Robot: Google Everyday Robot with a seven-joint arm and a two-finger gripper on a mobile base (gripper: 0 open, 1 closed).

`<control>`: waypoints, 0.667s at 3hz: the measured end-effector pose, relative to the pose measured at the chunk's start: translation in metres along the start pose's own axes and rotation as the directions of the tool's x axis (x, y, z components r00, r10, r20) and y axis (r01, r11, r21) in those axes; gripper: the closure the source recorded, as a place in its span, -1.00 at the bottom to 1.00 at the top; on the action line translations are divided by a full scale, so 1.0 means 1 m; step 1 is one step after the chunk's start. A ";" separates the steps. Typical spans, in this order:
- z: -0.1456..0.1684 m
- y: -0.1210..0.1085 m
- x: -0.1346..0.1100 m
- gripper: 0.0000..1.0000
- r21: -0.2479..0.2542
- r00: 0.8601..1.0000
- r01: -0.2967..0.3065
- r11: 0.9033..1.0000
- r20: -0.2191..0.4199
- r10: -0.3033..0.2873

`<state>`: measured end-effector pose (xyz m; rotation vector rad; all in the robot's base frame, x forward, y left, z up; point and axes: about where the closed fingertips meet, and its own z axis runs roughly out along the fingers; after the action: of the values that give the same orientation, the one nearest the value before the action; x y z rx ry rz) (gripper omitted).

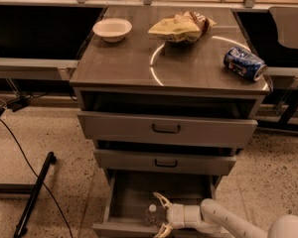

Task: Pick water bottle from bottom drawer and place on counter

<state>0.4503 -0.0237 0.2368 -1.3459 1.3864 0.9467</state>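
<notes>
Fingers (161, 201) spread wide, holding nothing. One pale curved finger is above the water bottle (151, 215) in view, the other below it, w/ the bottle in the gap near the tips. Contact w/ the bottle: can't tell. Gripper (158, 215) sits low inside the bottom drawer (134, 195), just right of the bottle. Its white wrist and arm (223, 223) run off further right and down toward the frame's lower corner.

Bottle: small, clear, white cap up, standing upright on the drawer floor, close to the drawer's front wall, approx mid-width. Bottom drawer is pulled out, grey box interior, w/ the bottle and gripper in it.

Going up from the bottle:
- Middle drawer (164, 161) is directly above, dark handle, out only a little.
- Top drawer (166, 129) is above that, dark handle, partly out, w/ a dark gap over it.
- Desk (129, 66) is well above the bottle, glossy grey-brown, w/ a curved light streak.

On the desk, all well apart from the bottle:
- White bowl (112, 29), up and left of the bottle, at the back corner.
- Crumpled yellow chip bag (181, 27), up and slightly right, at the back.
- Blue soda can (245, 63) on its side, up and far right, near the edge.

Speckled floor (54, 133) lies left of the bottle. A black bar (35, 195) and a thin cable lie on it, well apart from the cabinet.
</notes>
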 end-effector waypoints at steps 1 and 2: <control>0.019 0.001 -0.001 -1.00 0.041 0.996 0.019 0.999 -0.084 -0.015; 0.034 -0.005 0.011 -1.00 0.041 0.988 -0.035 0.999 -0.151 0.041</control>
<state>0.4601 0.0057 0.2184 -1.3904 1.5427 0.8530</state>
